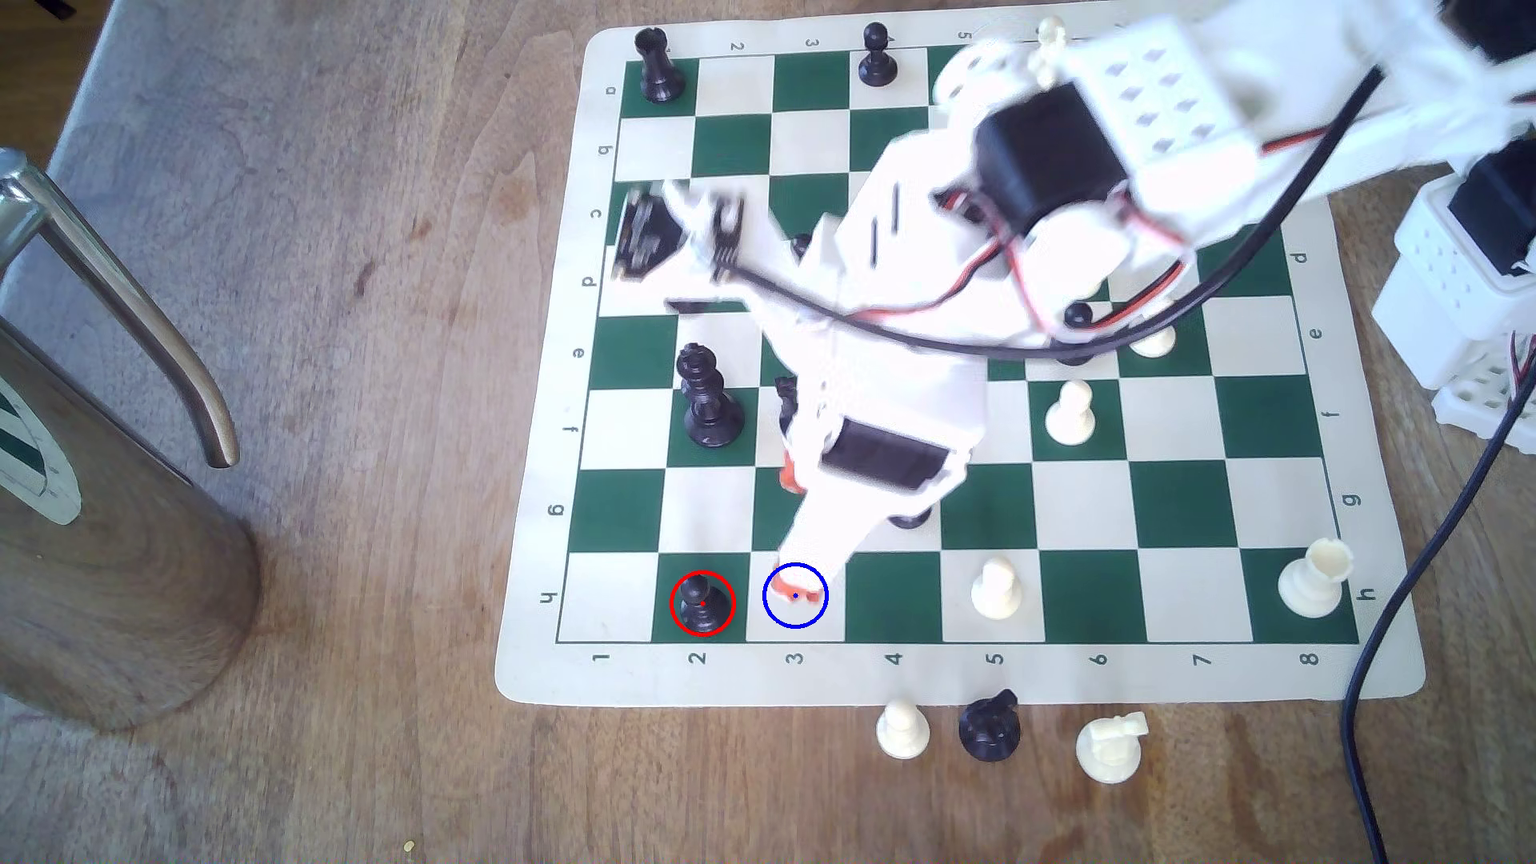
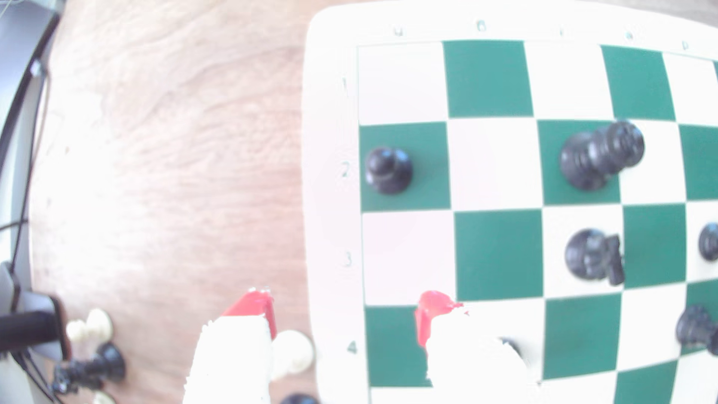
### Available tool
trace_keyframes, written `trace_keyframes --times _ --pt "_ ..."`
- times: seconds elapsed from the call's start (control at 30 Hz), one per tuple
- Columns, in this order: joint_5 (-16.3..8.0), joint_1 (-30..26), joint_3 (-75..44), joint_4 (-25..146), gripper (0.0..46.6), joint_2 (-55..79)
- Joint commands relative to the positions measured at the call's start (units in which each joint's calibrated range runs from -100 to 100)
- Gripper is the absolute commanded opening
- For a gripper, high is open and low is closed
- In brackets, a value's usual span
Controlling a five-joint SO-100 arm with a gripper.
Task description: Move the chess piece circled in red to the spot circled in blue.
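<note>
Spread wide with nothing between its red-tipped fingers (image 2: 431,310), the hand (image 2: 345,307) hangs over the near edge of the chessboard (image 1: 947,677), one tip in the exterior view lying over the blue-ringed cream square (image 1: 810,616). At nine o'clock of that ring, on the adjoining green square, the black pawn in the red ring (image 1: 702,604) stands upright, apart from the hand; a taller black piece (image 1: 708,407) stands at twelve o'clock of the pawn

A brown wooden tabletop with visible grain (image 1: 349,274) is lit brightly. A brown surface (image 1: 50,781) is seen beyond the tabletop's edge at the exterior view's left, beside a brushed-metal jug with a curved handle (image 1: 108,465).
</note>
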Motion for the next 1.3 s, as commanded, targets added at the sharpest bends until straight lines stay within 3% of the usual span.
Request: trace_keyframes --times 0.0,0.67,1.27 --pt "-2.1 -0.8 -9.1 0.2 19.2 3.1" --pt "-1.3 2.1 -20.6 -7.5 20.9 17.9" --pt "-1.4 1.9 -20.8 -9.1 21.7 23.6"
